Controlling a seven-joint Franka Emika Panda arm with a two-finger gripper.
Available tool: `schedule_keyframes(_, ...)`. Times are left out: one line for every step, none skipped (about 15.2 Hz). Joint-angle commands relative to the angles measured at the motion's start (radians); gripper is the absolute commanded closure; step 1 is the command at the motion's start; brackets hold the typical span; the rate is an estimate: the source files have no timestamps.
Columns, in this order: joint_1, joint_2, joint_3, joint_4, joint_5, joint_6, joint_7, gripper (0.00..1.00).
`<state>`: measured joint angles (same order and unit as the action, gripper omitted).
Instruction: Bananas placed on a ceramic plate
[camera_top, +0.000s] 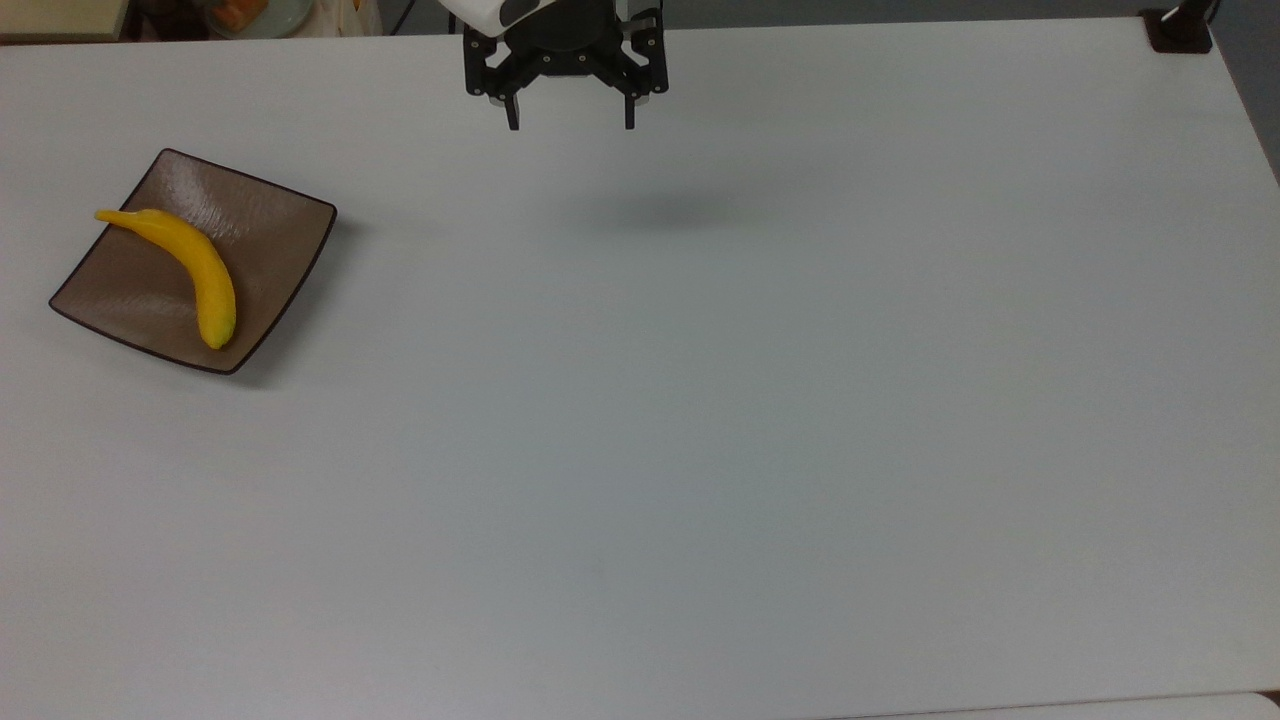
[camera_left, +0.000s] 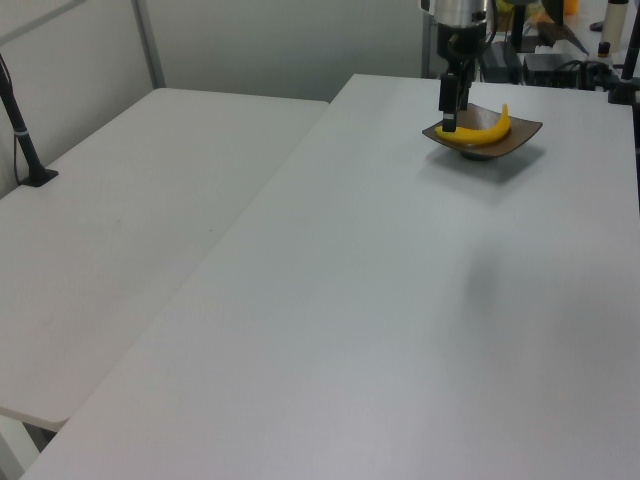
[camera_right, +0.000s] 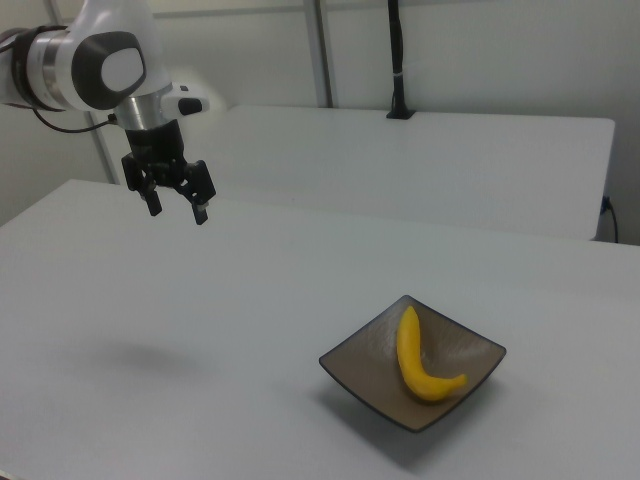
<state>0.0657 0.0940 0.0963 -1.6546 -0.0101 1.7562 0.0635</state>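
Now banana (camera_top: 188, 268) lies diagonal on plate (camera_top: 262, 240), stem toward top view's upper-left; claw (camera_top: 571, 125) wide, empty.

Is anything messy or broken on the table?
Nothing stands out. The banana lies whole on the square brown plate, its thin stem poking just over the rim. The open claw hangs apart above the white table.
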Motion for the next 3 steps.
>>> schedule_keyframes(-0.004,-0.04,0.002,-0.045,-0.008,0.014,0.003,0.0)
schedule_keyframes(-0.004,-0.04,0.002,-0.044,-0.008,0.016,-0.002,0.0)
schedule_keyframes(-0.004,-0.04,0.002,-0.044,-0.008,0.016,0.009,0.0)
